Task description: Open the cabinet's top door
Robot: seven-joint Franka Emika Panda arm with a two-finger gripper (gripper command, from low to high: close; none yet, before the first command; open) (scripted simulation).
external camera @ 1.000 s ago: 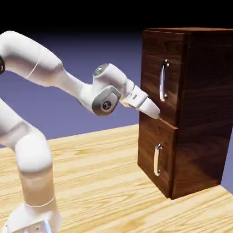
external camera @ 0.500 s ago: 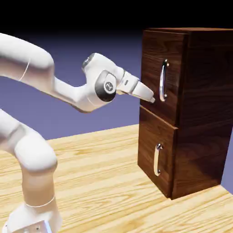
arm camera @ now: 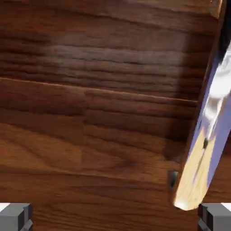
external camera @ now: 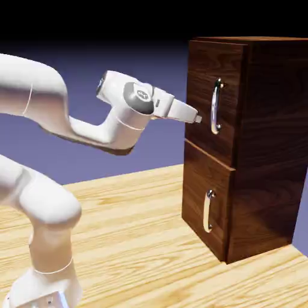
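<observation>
The gripper [external camera: 197, 118], jaws wide and empty, approached the top door's handle [external camera: 215, 106]; next it needed to straddle the bar.

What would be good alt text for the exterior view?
A white robot arm holds its open fingers level, just left of the top door's silver handle, not touching it. The dark wooden cabinet stands closed on a light wooden table.

The hand view crops the top door [arm camera: 90, 113] on all sides; its handle [arm camera: 205, 135] runs off the right edge.
</observation>
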